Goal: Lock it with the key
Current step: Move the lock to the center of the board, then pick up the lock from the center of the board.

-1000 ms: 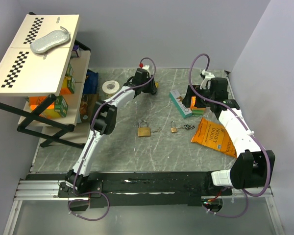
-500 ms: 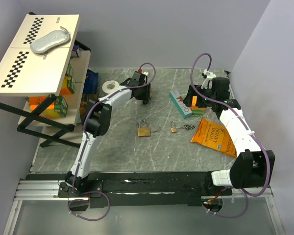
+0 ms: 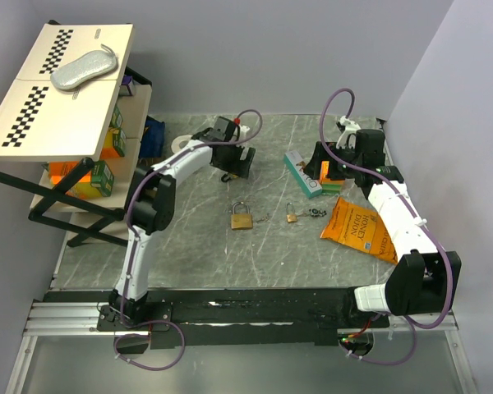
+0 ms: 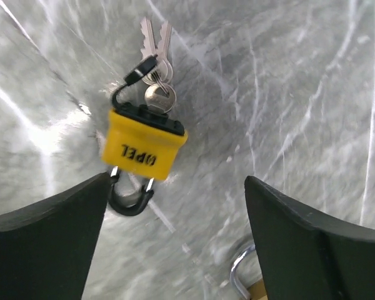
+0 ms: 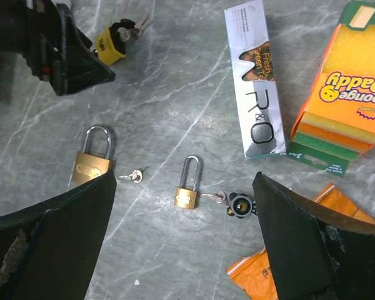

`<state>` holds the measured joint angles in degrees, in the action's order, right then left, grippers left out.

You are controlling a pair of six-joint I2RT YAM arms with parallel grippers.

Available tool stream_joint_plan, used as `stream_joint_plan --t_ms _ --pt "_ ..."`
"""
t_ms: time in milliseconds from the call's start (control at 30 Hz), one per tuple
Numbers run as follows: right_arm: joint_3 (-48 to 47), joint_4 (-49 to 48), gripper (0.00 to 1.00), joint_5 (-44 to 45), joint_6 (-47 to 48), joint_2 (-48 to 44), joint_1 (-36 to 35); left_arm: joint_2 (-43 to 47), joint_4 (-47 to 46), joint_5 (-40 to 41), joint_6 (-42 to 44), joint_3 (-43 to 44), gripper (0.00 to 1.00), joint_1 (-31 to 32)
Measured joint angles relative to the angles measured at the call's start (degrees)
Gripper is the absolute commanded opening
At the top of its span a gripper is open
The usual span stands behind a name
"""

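The left tool [image 4: 177, 177] stands wide open, low over the counter [image 3: 197, 246], its fingers either side of the yellow padlock [image 4: 144, 147] without touching it. That padlock lies flat toward the counter's far edge, a bunch of keys [image 4: 155, 47] at its base. The right tool [image 5: 184, 175] is also spread wide and holds nothing, high above the counter's right part. The counter is grey, marbled stone; lilac walls close it in. There are three padlocks: the yellow one, a larger brass padlock [image 5: 90, 164] and a smaller brass padlock [image 5: 186, 194], both mid-counter. A small bunch of keys lies just beside the larger.
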<state>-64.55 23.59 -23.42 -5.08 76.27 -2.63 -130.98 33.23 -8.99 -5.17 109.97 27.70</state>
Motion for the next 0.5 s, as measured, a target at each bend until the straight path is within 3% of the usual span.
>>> stream_joint_plan --t_ms 500 --pt "0.0 -1.6 0.99 -6.47 -0.17 0.02 0.02 2.58 -0.17 -7.43 20.98 0.48 0.88 -3.93"
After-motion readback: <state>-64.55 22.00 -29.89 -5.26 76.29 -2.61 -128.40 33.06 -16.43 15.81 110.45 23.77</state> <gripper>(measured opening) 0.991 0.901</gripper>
